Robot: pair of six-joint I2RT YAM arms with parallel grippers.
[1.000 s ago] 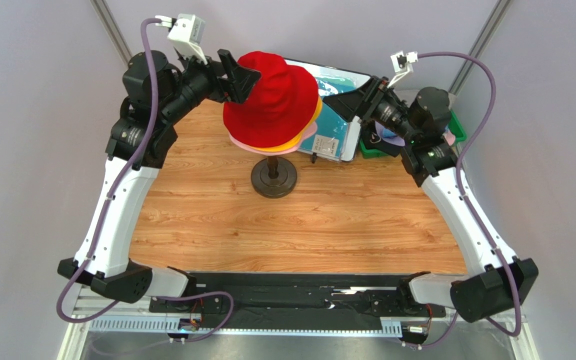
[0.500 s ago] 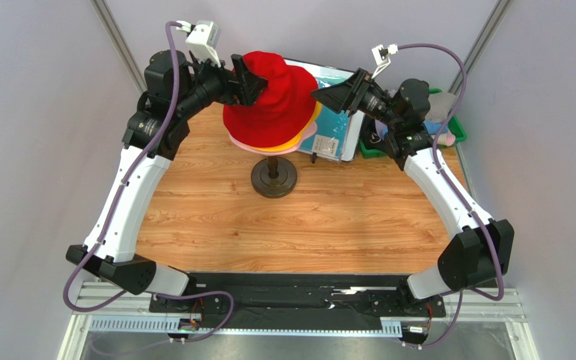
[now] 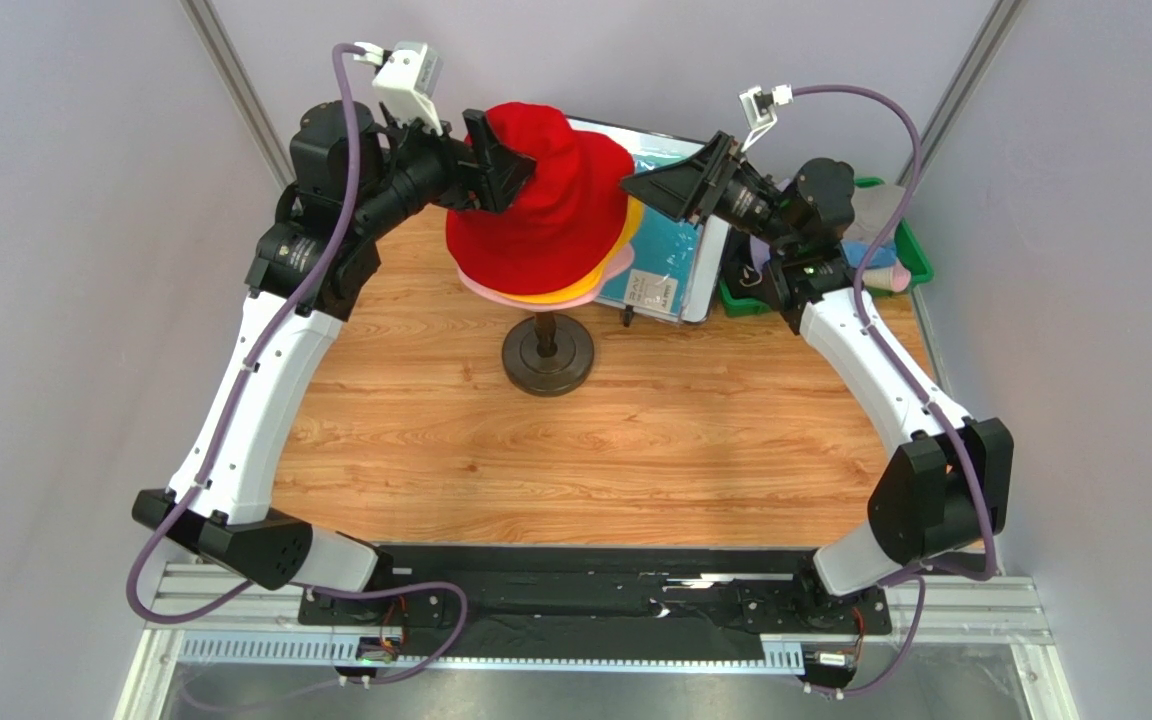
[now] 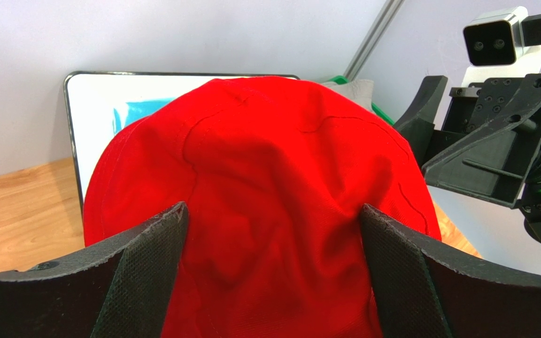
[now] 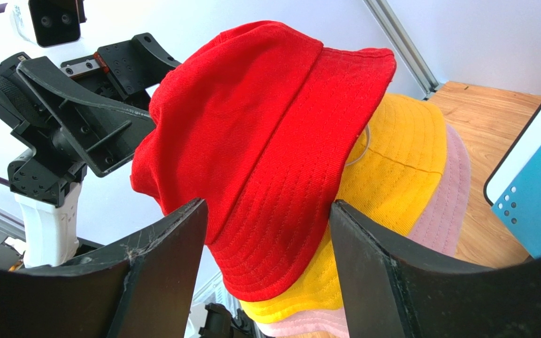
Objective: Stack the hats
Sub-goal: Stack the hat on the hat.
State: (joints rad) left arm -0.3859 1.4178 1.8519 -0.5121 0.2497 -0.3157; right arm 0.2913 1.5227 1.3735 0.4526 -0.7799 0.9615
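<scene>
Red hat tops a stack of 3, over the orange-yellow hat and pink hat. Left gripper gapes wide, its 2 fingers flanking the red crown. Right gripper stands open and empty, just beside the red brim.

Bright, even light fills all 3 views, with soft shadows and sharp focus.
</scene>
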